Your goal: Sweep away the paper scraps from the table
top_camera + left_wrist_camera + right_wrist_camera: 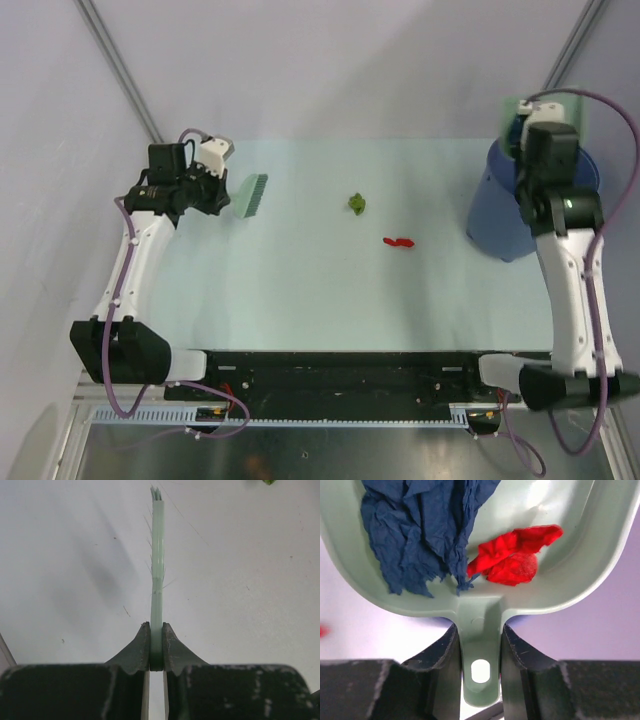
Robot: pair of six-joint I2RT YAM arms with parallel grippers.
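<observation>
Pale mint-green tabletop (300,290) is lying flat and is carrying two paper scraps. A crumpled green paper scrap (357,203) is resting near the middle of the far half. A red paper scrap (399,242) is lying near it, to the right and closer to the near edge; the two are not touching. In the left wrist view the green paper scrap (269,481) is just showing at the top edge. A black-and-metal rail (340,365) is running along the near edge. A blue bucket (497,225) is overlapping the far right corner; whether it is standing on the tabletop cannot be told.
</observation>
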